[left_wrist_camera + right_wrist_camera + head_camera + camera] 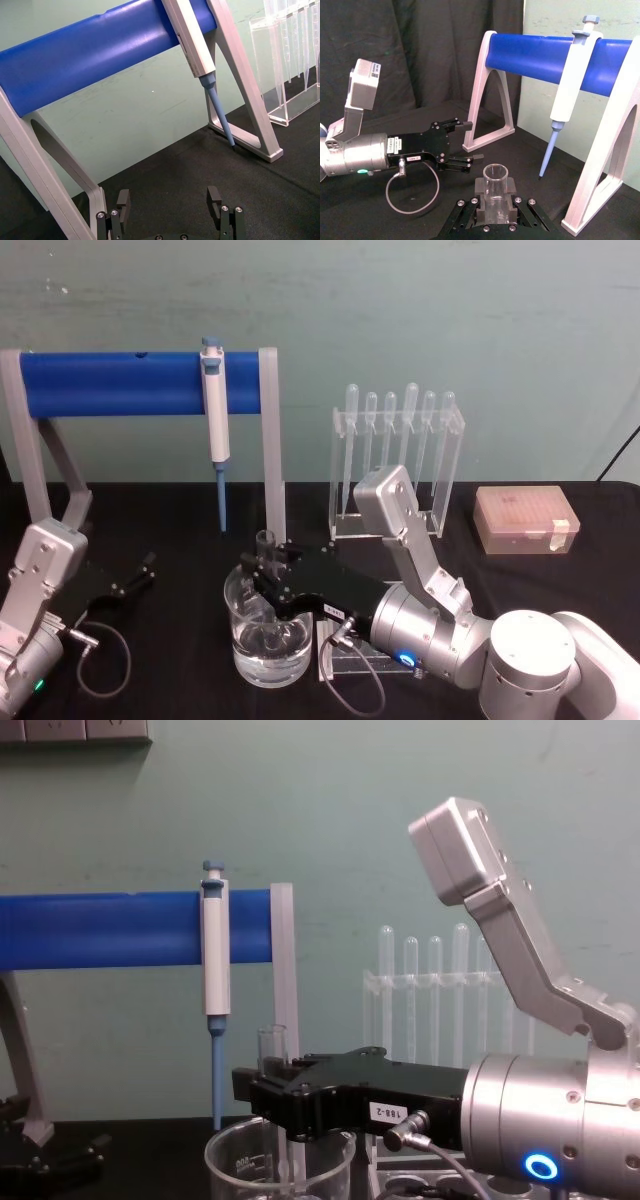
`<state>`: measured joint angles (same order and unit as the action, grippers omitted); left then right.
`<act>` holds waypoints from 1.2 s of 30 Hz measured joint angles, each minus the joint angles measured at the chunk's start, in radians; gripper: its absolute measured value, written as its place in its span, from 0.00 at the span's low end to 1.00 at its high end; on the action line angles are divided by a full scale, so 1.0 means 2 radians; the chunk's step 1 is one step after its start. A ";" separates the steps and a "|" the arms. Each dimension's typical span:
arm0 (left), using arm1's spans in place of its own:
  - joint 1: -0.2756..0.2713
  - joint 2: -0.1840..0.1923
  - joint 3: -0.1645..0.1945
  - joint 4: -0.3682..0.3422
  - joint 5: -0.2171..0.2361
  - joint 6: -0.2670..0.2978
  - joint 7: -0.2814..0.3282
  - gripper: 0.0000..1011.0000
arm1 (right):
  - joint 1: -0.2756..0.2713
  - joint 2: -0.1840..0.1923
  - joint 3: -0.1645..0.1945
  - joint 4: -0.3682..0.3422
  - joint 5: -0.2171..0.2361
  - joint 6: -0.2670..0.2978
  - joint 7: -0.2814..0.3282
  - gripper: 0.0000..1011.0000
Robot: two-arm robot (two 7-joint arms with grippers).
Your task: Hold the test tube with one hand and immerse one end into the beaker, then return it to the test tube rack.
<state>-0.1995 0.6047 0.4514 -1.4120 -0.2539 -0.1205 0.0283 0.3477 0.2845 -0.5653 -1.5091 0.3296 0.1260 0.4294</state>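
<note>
Right gripper (263, 572) is reaching in from the right over the counter (180, 660), jaws pinching the test tube (265, 540) upright just below its rimmed mouth. The tube's lower end is sitting down inside the beaker (268, 645), at near centre. Left gripper (140, 575) is resting at near left, well apart, jaws spread and gripping nothing.

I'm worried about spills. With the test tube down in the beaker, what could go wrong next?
1. The right tool grips the test tube just below its rim; the glass might slip on lifting.
2. The tube stands inside the beaker, which holds water; moving sideways before clearing the rim could tip it.
3. The pipettor hangs close behind; a swing backward might brush it.
The left tool lies open at the left.
</note>
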 joint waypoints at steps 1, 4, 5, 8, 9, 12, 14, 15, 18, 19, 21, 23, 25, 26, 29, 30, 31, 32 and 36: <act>0.000 0.000 0.000 0.000 0.000 0.000 0.000 0.99 | 0.000 0.000 0.000 0.000 0.000 0.000 0.000 0.22; 0.000 0.000 0.000 0.000 0.000 0.000 0.000 0.99 | 0.000 0.000 0.000 0.000 0.000 0.000 0.000 0.22; 0.000 0.000 0.000 0.000 0.000 0.000 0.000 0.99 | 0.000 0.000 0.000 0.000 0.000 0.000 0.000 0.22; 0.000 0.000 0.000 0.000 0.000 0.000 0.000 0.99 | 0.000 0.000 0.000 0.000 0.000 0.000 0.000 0.22; 0.000 0.000 0.000 0.000 0.000 0.000 0.000 0.99 | 0.000 0.000 0.000 0.000 0.000 0.000 0.000 0.22; 0.000 0.000 0.000 0.000 0.000 0.000 0.000 0.99 | 0.000 0.000 0.000 0.000 0.000 0.000 0.000 0.22; 0.000 0.000 0.000 0.000 0.000 0.000 0.000 0.99 | 0.000 0.000 0.000 0.000 0.000 0.000 0.000 0.22; 0.000 0.000 0.000 0.000 0.000 0.000 0.000 0.99 | 0.000 0.000 0.000 0.000 0.000 0.000 0.000 0.22; 0.000 0.000 0.000 0.000 0.000 0.000 0.000 0.99 | 0.000 0.000 0.000 0.000 0.000 0.000 0.000 0.22; 0.000 0.000 0.000 0.000 0.000 0.000 0.000 0.99 | 0.000 0.000 0.000 0.000 0.000 0.000 0.000 0.22; 0.000 0.000 0.000 0.000 0.000 0.000 0.000 0.99 | 0.000 0.000 0.000 0.000 0.000 0.000 0.000 0.22; 0.000 0.000 0.000 0.000 0.000 0.000 0.000 0.99 | 0.000 0.000 0.000 0.000 0.000 0.000 0.000 0.22; 0.000 0.000 0.000 0.000 0.000 0.000 0.000 0.99 | 0.000 0.000 0.000 -0.001 0.000 0.001 0.000 0.22; 0.000 0.000 0.000 0.000 0.000 0.000 0.000 0.99 | 0.000 0.000 0.000 -0.002 -0.001 0.001 0.001 0.22; 0.000 0.000 0.000 0.000 0.000 0.000 0.000 0.99 | 0.000 0.003 0.003 -0.010 -0.002 0.003 0.000 0.22; 0.000 0.000 0.000 0.000 0.000 0.000 0.000 0.99 | 0.000 0.004 0.004 -0.012 -0.002 0.004 0.000 0.22; 0.000 0.000 0.000 0.000 0.000 0.000 0.000 0.99 | -0.001 0.005 0.006 -0.018 -0.002 0.006 0.000 0.22; 0.000 0.000 0.000 0.000 0.000 0.000 0.000 0.99 | -0.002 0.007 0.009 -0.024 0.000 0.007 0.000 0.22; 0.000 0.000 0.000 0.000 0.000 0.000 0.000 0.99 | -0.003 0.010 0.015 -0.036 0.006 0.011 0.000 0.22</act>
<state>-0.1996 0.6047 0.4514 -1.4120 -0.2539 -0.1206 0.0283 0.3426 0.3041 -0.5346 -1.5816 0.3415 0.1480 0.4303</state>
